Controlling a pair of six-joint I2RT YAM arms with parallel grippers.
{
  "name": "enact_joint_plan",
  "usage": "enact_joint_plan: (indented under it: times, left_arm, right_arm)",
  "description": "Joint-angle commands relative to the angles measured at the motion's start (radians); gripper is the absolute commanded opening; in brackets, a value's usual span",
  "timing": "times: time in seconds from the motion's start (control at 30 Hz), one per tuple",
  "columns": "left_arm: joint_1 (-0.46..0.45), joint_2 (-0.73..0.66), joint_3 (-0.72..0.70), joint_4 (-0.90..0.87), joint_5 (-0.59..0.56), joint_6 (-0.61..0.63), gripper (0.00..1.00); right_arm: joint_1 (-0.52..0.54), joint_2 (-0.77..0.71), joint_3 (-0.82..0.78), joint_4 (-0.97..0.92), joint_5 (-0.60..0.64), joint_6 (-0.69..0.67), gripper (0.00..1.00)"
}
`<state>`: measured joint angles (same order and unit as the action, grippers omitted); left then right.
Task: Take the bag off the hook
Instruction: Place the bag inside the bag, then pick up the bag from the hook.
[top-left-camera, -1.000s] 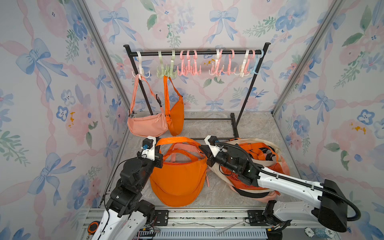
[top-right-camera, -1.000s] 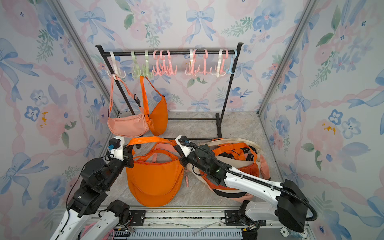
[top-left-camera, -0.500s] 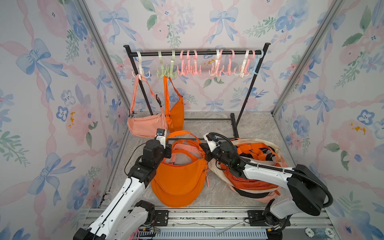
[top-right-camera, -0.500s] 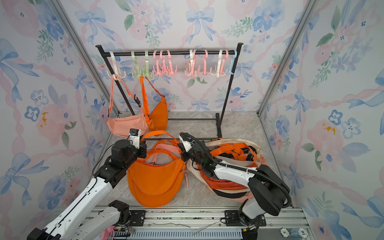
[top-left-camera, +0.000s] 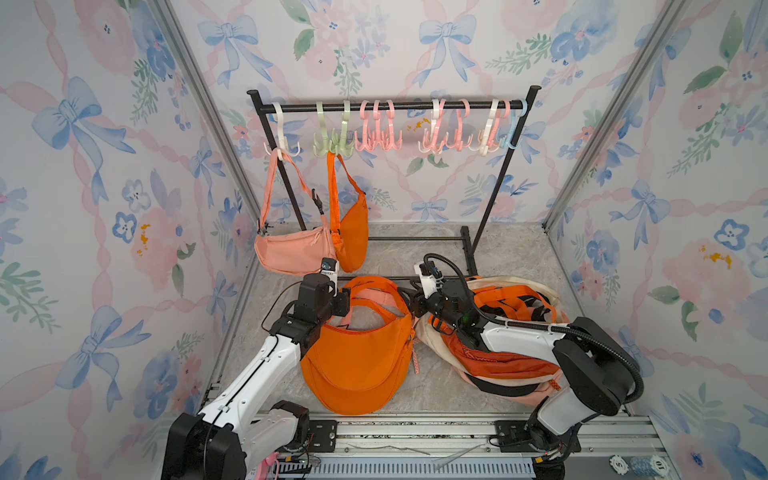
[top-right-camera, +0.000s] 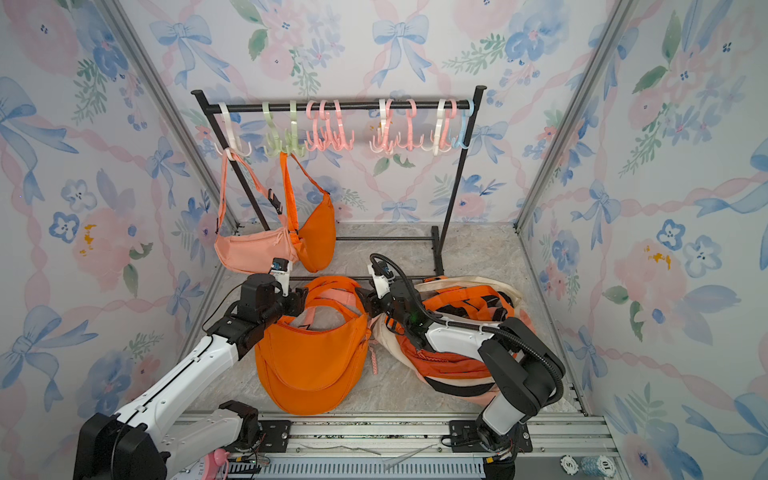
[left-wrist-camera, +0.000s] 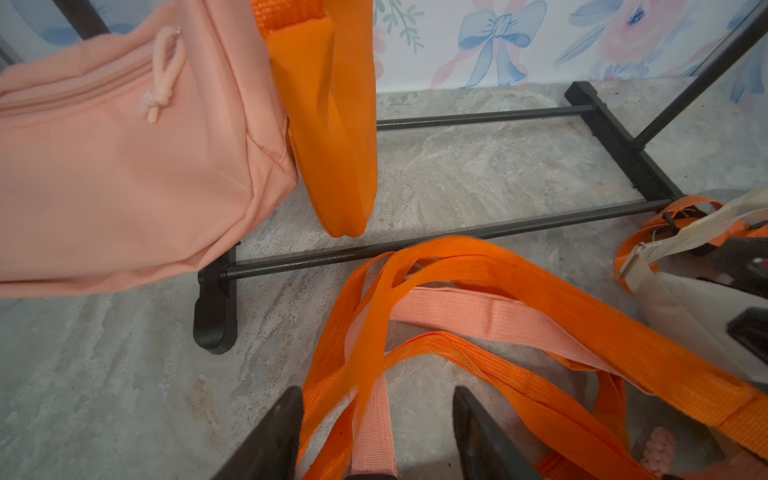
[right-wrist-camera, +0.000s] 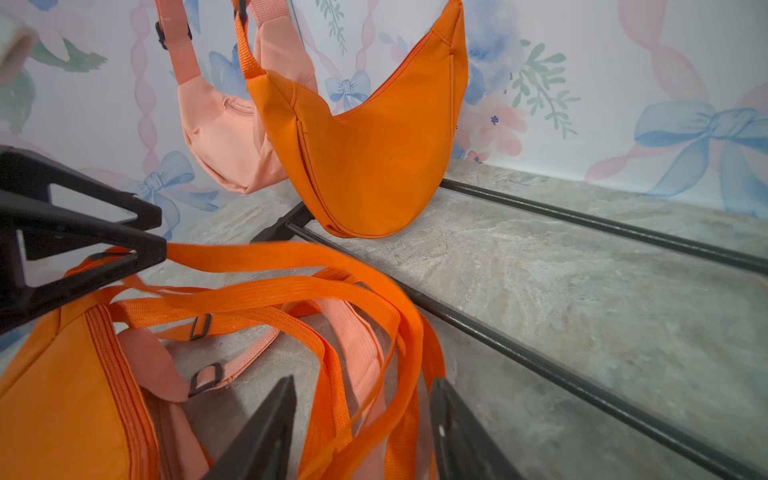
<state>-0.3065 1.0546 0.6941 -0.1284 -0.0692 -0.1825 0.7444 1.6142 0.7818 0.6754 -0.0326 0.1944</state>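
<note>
Step in hand reads as the set-down: the big orange bag (top-left-camera: 357, 365) lies flat on the floor (top-left-camera: 436, 386), off any hook, its strap (top-left-camera: 370, 284) looped up toward the rack. The left gripper (left-wrist-camera: 374, 395) has its jaws wide apart, with orange and pink webbing running slack between them and nothing pinched. The right gripper (right-wrist-camera: 362, 380) is the same, jaws spread and an orange strap draped loosely through the gap. Neither holds anything. Both sit low at the strap ends, the left gripper (top-left-camera: 345, 300) beside the bag's left corner and the right gripper (top-left-camera: 409, 297) at its right. Two bags hang from the rail (top-left-camera: 395, 106): the pink bag (top-left-camera: 291, 253) on the white hook (top-left-camera: 280, 145) and the small orange bag (top-left-camera: 353, 232) on the green hook (top-left-camera: 332, 143), touching each other. Next move likely calls for backing the fingers out of the loops without snagging webbing, then rising to one hanging strap and lifting it up and over the hook tip. Room is tight low down — the base bar (left-wrist-camera: 299, 259) runs just beyond the straps and the pile of bags (top-left-camera: 511, 365) crowds the right arm. The pink bag hangs close to the left side wall (top-left-camera: 232, 174). The middle and right of the rail hold bare hooks only, open air beneath them
</note>
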Motion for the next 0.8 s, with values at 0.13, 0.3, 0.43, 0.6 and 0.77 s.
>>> enact_joint_plan:
  times: [0.13,0.3,0.43,0.6,0.77]
  left_arm:
    - [0.009,-0.06,0.105,-0.022,-0.027,0.016,0.85]
    - [0.009,-0.002,0.212,-0.009,-0.039,0.046,0.85]
    - [0.01,0.072,0.307,0.002,-0.034,0.049,0.84]
    - [0.009,0.172,0.424,0.021,-0.041,0.067,0.83]
    - [0.01,0.283,0.57,0.022,-0.112,0.118,0.81]
  right_arm:
    - [-0.015,-0.063,-0.028,0.0,-0.002,0.0,0.75]
    - [-0.015,-0.12,-0.038,-0.024,-0.004,-0.009,0.81]
    - [-0.014,-0.167,-0.044,-0.047,-0.001,-0.019,0.86]
    - [-0.015,-0.222,-0.049,-0.075,-0.01,-0.03,0.88]
    - [-0.013,-0.259,-0.056,-0.087,-0.031,-0.022,0.88]
